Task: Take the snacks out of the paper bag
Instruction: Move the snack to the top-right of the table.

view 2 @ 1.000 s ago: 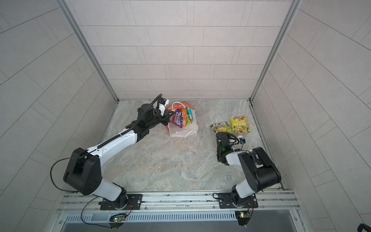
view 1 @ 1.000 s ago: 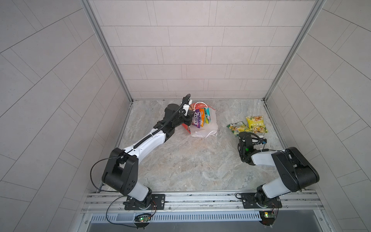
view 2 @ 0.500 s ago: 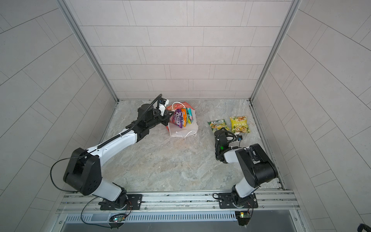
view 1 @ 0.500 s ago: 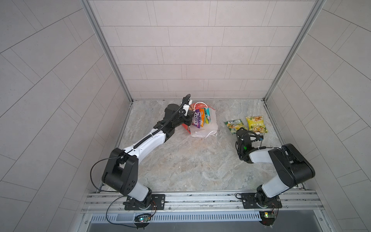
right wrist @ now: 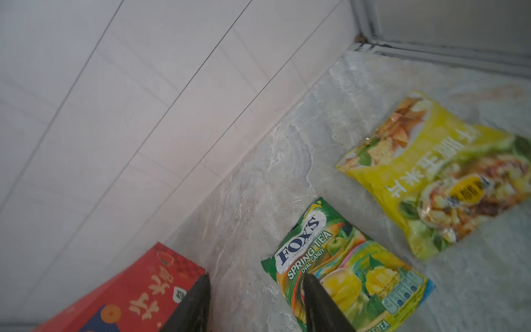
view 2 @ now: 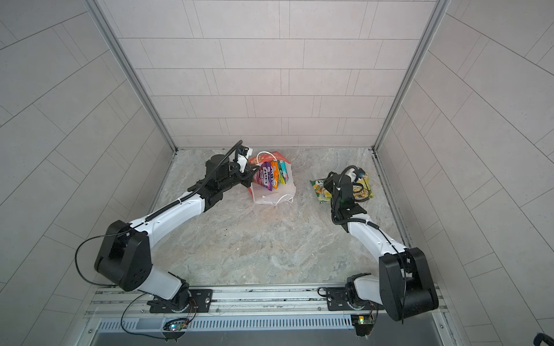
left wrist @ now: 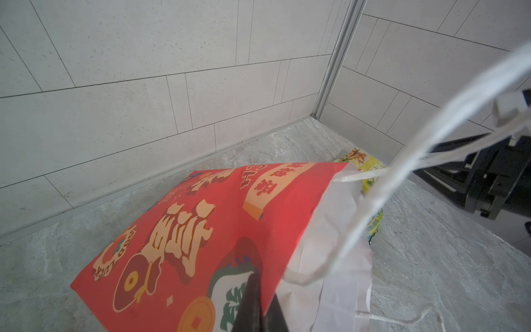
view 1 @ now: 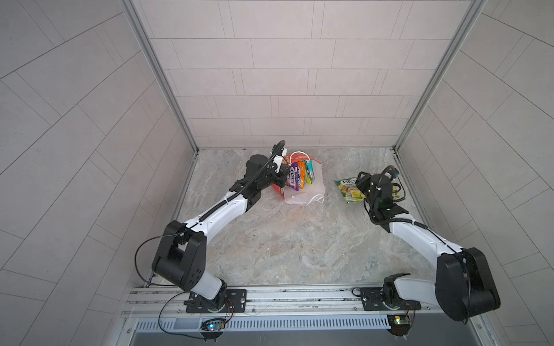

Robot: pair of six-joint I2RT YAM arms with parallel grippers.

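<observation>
Packets come to six that you can count. Two lie flat on the marble floor (view 1: 284, 239) toward the right wall: a green packet (right wrist: 344, 267) marked FOX'S and a yellow packet (right wrist: 436, 178) near it, with a strip of bare floor between them. Four more stand on edge, side by side, in the mouth of the paper bag (view 1: 311, 191): a purple packet (view 1: 294, 177), an orange packet (view 1: 302, 176), a lime packet (view 1: 308, 173) and a teal packet (view 1: 313, 171).

You have one bag, red outside and white inside. It sits near the back wall, left of the two loose packets, and is tipped so its open mouth faces up and forward. It has two white cord handles. One handle (view 1: 299, 154) arches above the rim and the other handle (view 1: 313, 200) trails on the floor in front.

Your left gripper (left wrist: 255, 301) is pressed together, pinching the bag's red wall at the rim. Your right gripper (right wrist: 255, 304) stands spread above the green packet with nothing between its fingers.
</observation>
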